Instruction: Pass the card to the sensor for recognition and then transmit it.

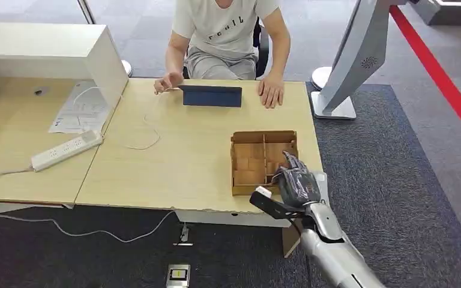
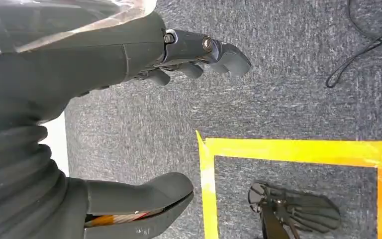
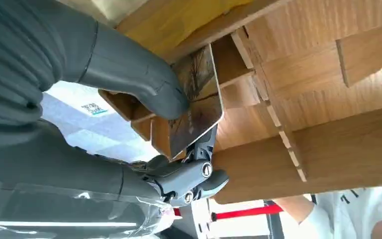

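Note:
A brown wooden box point(image 1: 263, 161) with dividers stands near the table's front right edge. My right hand point(image 1: 296, 180) reaches into its near right compartment. In the right wrist view, the thumb and fingers of my right hand point(image 3: 144, 124) pinch a thin card point(image 3: 195, 102) with a dark picture on it, just inside the box point(image 3: 318, 99). A dark blue flat sensor device point(image 1: 210, 95) stands at the table's far side, in front of a seated person point(image 1: 228, 36). My left hand point(image 2: 129, 99) hangs over the grey carpet with its fingers apart and nothing in it.
The person's hands point(image 1: 271, 91) rest on the table either side of the blue device. A white power strip point(image 1: 66, 150) and cable lie to the left, with papers point(image 1: 79, 109) beside a white cabinet point(image 1: 48, 51). A white machine base point(image 1: 336, 102) stands right of the table. Yellow floor tape point(image 2: 288, 149) marks the carpet.

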